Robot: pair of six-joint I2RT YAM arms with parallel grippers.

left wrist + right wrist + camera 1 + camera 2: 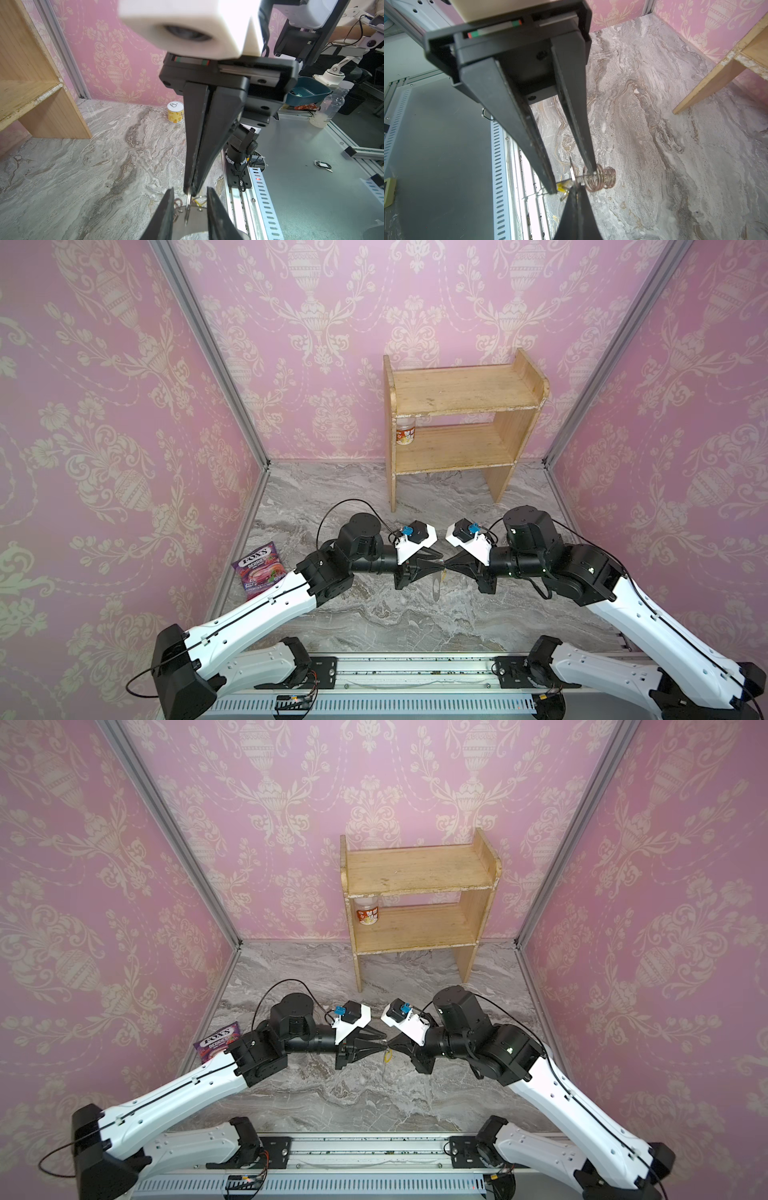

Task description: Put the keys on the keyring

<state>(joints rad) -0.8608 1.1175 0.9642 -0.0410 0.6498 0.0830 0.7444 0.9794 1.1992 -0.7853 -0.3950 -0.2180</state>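
Tip to tip in mid-air above the marble table (374, 614): right gripper (190, 192) clenched on a thin metal ring (188, 205). Left gripper (573, 179) part-spread astride the silver keyring (197, 220), grip impossible to tell. Yellow-tagged keys (562, 188) just beside both tips.

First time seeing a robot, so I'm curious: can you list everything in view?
marble table: one, grey, cell floor.
wooden shelf: one, tan, back of table.
jar: one, clear, red label, lower shelf.
Fox's candy bag: one, purple, table's left edge.
can: one, yellow, by the wall.
keyring: one, silver plate with rings, hanging above mid-table.
keys: one, yellow tag, by the keyring.
silver ring: one, in the right gripper.
left gripper: one, black, open.
right gripper: one, black, shut on the silver ring.
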